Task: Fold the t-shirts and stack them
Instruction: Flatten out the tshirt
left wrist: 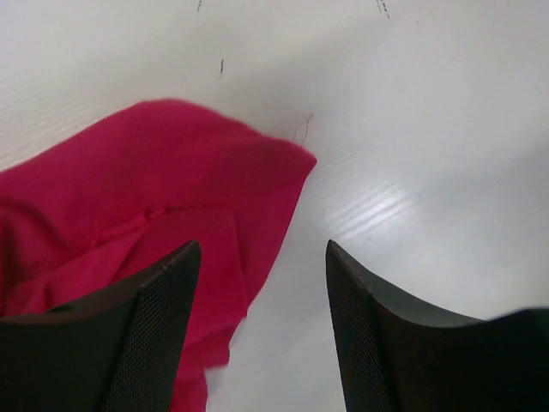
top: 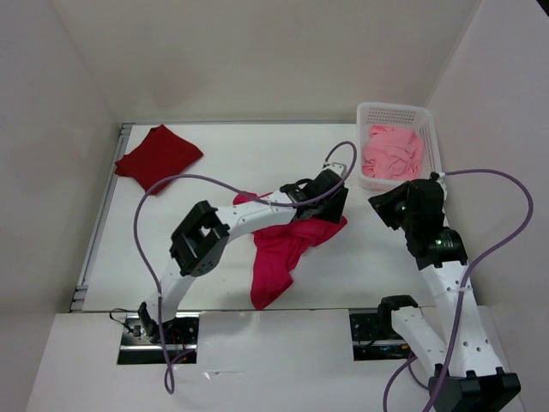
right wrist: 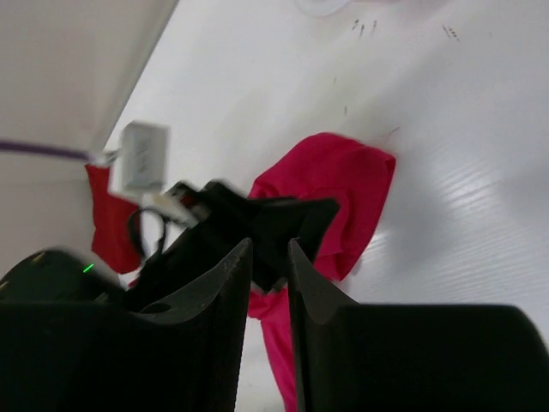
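Crimson t-shirt point(top: 274, 257) lies bunched mid-table; left gripper point(left wrist: 262, 249) hangs open over its right edge, likely to grab it. Right gripper point(right wrist: 268, 249), barely open, holds nothing.

Crimson t-shirt point(top: 276, 262) plain bright pinkish-red. Dark red t-shirt point(top: 159, 156) plain, deeper. Salmon pink t-shirt point(top: 393, 153) pale, sitting in white basket point(top: 392, 110) (hole-grid pattern on walls). Table point(top: 223, 163) plain white. My left gripper point(left wrist: 262, 253) black, fine mesh texture; my cable point(top: 137, 227) purple.
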`<state>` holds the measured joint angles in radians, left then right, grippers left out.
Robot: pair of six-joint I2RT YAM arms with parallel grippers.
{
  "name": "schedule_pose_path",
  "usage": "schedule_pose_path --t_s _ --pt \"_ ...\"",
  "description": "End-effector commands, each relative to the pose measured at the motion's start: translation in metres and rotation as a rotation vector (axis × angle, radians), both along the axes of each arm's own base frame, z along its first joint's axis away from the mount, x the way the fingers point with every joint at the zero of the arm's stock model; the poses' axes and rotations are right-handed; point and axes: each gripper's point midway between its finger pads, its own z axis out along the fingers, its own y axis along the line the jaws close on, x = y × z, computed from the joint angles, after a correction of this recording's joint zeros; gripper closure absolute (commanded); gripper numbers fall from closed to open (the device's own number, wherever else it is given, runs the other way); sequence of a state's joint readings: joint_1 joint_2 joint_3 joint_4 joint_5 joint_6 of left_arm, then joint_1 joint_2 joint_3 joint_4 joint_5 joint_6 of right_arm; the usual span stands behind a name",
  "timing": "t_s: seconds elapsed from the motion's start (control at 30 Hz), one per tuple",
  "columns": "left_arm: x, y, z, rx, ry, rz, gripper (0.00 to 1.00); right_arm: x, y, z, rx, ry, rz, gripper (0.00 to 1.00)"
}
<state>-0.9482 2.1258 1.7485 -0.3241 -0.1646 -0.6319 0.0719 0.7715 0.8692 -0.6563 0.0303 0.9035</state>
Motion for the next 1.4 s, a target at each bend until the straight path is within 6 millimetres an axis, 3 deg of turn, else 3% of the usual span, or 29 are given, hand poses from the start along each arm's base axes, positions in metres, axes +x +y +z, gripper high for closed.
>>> schedule_pose_path --t_s 0.0,0.07,0.1,0.17,0.53,0.73,0.77,0.83,0.87,0.9,0.93,0.97,1.0,1.03,1.07,1.13,1.17,1.2,1.27,1.3,1.37 --pt "0.011 -0.014 -0.018 0.077 -0.044 -0.036 0.32 -0.009 0.003 0.030 0.052 -0.045 -0.007 0.71" --pt "0.017 -0.022 -0.018 0.080 -0.052 -0.044 0.30 -0.009 0.001 0.045 0.046 -0.074 -0.019 0.67" --pt "0.014 -0.026 -0.034 0.108 -0.042 -0.047 0.30 -0.008 0.001 0.051 0.047 -0.087 -0.019 0.67" --pt "0.017 -0.030 -0.045 0.126 -0.040 -0.056 0.30 -0.010 0.002 0.064 0.054 -0.120 -0.010 0.66" --pt "0.002 -0.044 -0.090 0.214 -0.003 -0.137 0.32 -0.013 0.012 0.076 0.108 -0.171 0.026 0.64" --pt "0.008 -0.038 -0.084 0.220 -0.041 -0.105 0.76 -0.011 0.014 0.068 0.113 -0.162 0.036 0.64" --pt "0.009 -0.040 -0.066 0.194 -0.059 -0.102 0.80 -0.011 0.014 0.068 0.113 -0.162 0.036 0.64" --pt "0.012 -0.034 -0.051 0.151 -0.034 -0.080 0.88 -0.010 0.012 0.067 0.100 -0.163 0.033 0.63" --pt "0.012 -0.030 -0.025 0.090 -0.044 -0.076 0.88 -0.010 0.009 0.066 0.079 -0.166 0.023 0.63" --pt "0.009 -0.027 -0.012 0.044 -0.027 -0.088 0.88 -0.012 0.007 0.073 0.075 -0.181 0.012 0.63" --pt "0.019 -0.013 0.002 0.001 -0.019 -0.049 0.89 -0.011 0.003 0.076 0.051 -0.193 0.001 0.63" --pt "0.023 -0.004 0.051 -0.091 -0.059 -0.030 0.91 -0.011 0.003 0.076 0.050 -0.193 0.001 0.61" --pt "0.023 0.014 0.050 -0.101 -0.032 -0.010 0.91 -0.012 0.002 0.076 0.042 -0.193 0.005 0.61" --pt "0.034 0.034 0.067 -0.148 -0.025 0.017 0.91 -0.010 0.002 0.071 0.042 -0.190 0.005 0.61" --pt "0.033 0.051 0.109 -0.204 -0.071 0.029 0.91 -0.009 0.008 0.068 0.056 -0.189 0.032 0.61" --pt "0.033 0.078 0.128 -0.230 -0.087 0.055 0.93 -0.005 0.021 0.052 0.091 -0.175 0.087 0.61" --pt "0.036 0.102 0.157 -0.268 -0.118 0.082 0.93 -0.005 0.028 0.045 0.112 -0.163 0.113 0.61" --pt "0.033 0.114 0.164 -0.277 -0.115 0.088 0.93 -0.003 0.039 0.016 0.138 -0.085 0.162 0.62" --pt "0.032 0.148 0.187 -0.320 -0.124 0.119 0.93 0.001 0.064 0.001 0.162 -0.068 0.293 0.67" --pt "0.030 0.160 0.189 -0.327 -0.120 0.129 0.93 0.001 0.078 -0.024 0.177 0.029 0.352 0.69" --pt "0.024 0.188 0.204 -0.356 -0.135 0.149 0.93 -0.001 0.107 -0.035 0.142 0.064 0.452 0.77"
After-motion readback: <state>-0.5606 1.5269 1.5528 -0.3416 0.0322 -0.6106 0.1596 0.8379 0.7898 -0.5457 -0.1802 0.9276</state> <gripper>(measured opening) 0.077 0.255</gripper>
